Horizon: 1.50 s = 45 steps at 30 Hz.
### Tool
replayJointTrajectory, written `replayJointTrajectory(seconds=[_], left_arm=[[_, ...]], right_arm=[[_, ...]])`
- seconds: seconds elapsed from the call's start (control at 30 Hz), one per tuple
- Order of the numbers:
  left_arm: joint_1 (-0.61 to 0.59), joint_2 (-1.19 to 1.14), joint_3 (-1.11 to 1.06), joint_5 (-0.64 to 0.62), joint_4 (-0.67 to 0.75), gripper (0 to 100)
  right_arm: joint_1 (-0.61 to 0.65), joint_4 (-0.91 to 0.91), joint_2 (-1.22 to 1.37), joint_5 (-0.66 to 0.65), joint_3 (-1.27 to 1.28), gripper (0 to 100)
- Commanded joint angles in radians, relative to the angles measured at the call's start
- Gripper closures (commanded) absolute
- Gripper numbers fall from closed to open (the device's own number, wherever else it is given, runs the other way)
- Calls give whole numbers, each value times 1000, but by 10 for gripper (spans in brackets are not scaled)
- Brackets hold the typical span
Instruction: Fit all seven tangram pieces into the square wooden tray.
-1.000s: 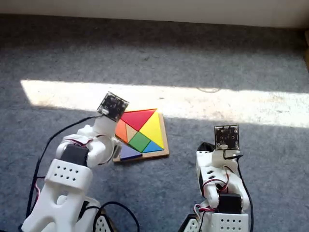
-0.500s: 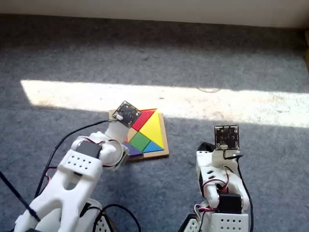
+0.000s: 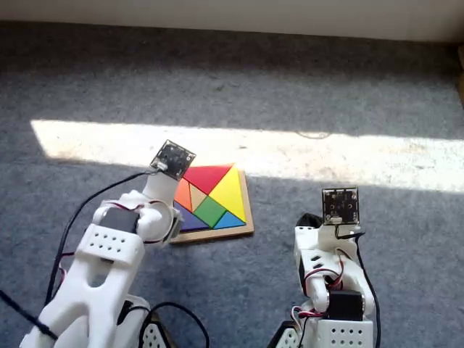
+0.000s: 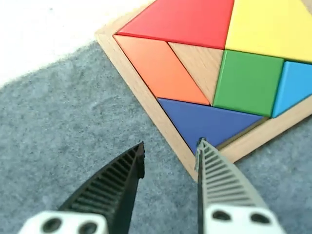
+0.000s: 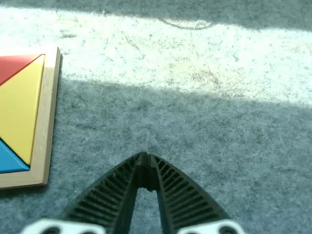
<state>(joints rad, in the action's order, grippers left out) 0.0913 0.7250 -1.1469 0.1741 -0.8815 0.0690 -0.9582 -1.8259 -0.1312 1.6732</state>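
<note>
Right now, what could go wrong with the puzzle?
1. The left pincer is open, with one finger right at the tray's rim beside the dark blue triangle. If it swings sideways, it might knock the tray or nudge that piece.
2. The dark blue triangle seems to leave a thin gap along one edge, so it may not lie quite flat and could pop out if bumped.

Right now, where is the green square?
In the high view the green square sits inside the wooden tray, left of centre, touching the yellow triangle and the light blue triangle.
</note>
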Motion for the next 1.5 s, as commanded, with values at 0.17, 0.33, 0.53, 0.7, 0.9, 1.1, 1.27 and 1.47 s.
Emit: replayJointTrajectory(seconds=[0.17,0.33,0.53,0.7,0.9,1.1,1.27,1.47], left_arm=[[-139,490,-211,-9,-8,822],[-145,753,-346,-6,-11,825],[-147,1049,-496,-9,-15,825],[-186,1098,-541,-9,-15,825],[-297,1086,-549,-9,-15,822],[-346,1082,-549,-6,-118,825],[-348,1087,-549,-9,-160,832],[-351,1079,-549,-6,-161,998]], right_arm=[[-13,21,-10,-9,151,989],[-13,21,-10,-9,151,989],[-7,21,-10,-9,151,989],[-27,19,-10,-9,151,989],[-93,-114,-10,-6,151,989],[-125,-272,-10,-9,151,989],[-125,-272,-10,-9,151,989],[-125,-272,-10,-9,151,989]])
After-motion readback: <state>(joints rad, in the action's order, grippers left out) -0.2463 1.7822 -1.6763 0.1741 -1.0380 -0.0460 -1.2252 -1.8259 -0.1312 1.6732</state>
